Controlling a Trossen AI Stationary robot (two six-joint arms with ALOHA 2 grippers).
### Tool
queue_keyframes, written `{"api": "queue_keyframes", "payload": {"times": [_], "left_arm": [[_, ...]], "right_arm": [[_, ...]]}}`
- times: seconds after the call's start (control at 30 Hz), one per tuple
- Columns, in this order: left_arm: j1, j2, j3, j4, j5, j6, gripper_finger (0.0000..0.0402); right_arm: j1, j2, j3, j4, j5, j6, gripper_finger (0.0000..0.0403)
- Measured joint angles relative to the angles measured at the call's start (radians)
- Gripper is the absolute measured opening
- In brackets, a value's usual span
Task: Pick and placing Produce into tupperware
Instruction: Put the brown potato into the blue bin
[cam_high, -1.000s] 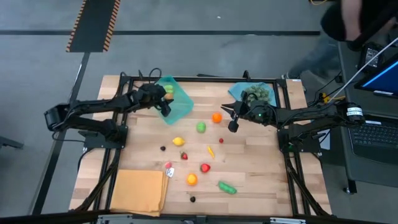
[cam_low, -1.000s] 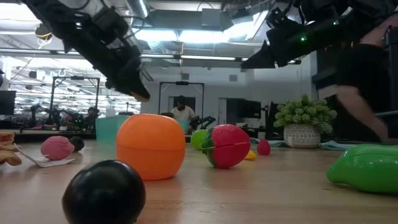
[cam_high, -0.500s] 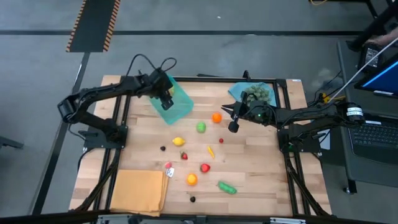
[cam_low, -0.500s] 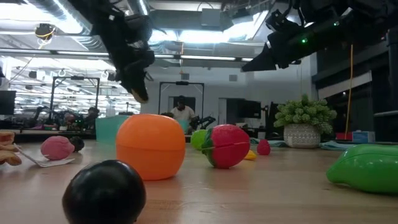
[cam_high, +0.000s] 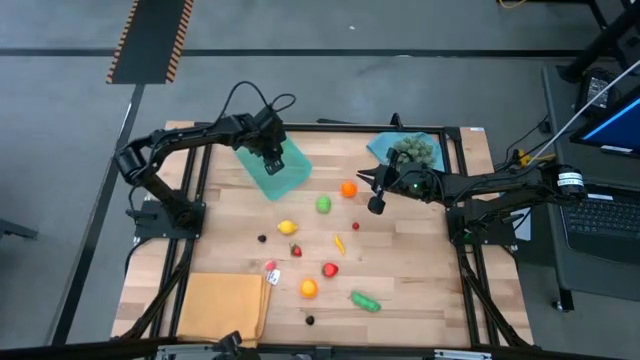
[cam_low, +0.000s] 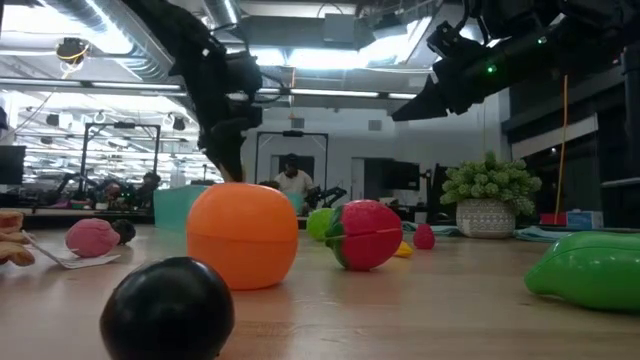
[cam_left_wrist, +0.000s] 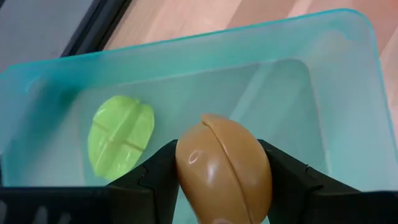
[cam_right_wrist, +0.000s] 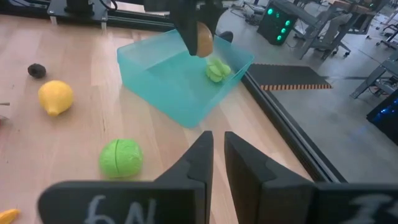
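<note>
Tupperware (cam_high: 283, 166) sits at the far left of the counter (cam_high: 420, 270), tilted, with one light green piece (cam_left_wrist: 121, 135) lying inside. Left gripper (cam_high: 272, 153) hangs directly above the tray, fingers (cam_left_wrist: 155, 177) clamped on a tan-brown produce piece (cam_left_wrist: 224, 168). Right gripper (cam_high: 375, 200) is raised over the counter centre, near the orange fruit (cam_high: 348, 188), fingers closed and empty. Remaining produce lies scattered on the wood: green ball (cam_high: 323, 204), lemon (cam_high: 287, 227), red piece (cam_high: 329, 269), orange piece (cam_high: 308, 288), green pepper (cam_high: 365, 301), dark berries (cam_high: 262, 238). Orange-tan mat (cam_high: 223, 308) lies at the near left corner.
</note>
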Motion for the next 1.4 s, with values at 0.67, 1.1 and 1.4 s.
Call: {"api": "queue_keyframes", "payload": {"times": [0.67, 1.1, 1.4], "left_arm": [[0.066, 0.164, 0.000, 0.161, 0.032, 0.058, 0.0173], [0.072, 0.165, 0.000, 0.175, 0.033, 0.061, 0.0173], [0.072, 0.165, 0.000, 0.200, 0.014, 0.054, 0.0173]], "right_arm": [[0.000, 0.000, 0.000, 0.000, 0.000, 0.000, 0.0043], [0.000, 0.000, 0.000, 0.000, 0.000, -0.002, 0.0043], [0.000, 0.000, 0.000, 0.000, 0.000, -0.001, 0.0043]]}}
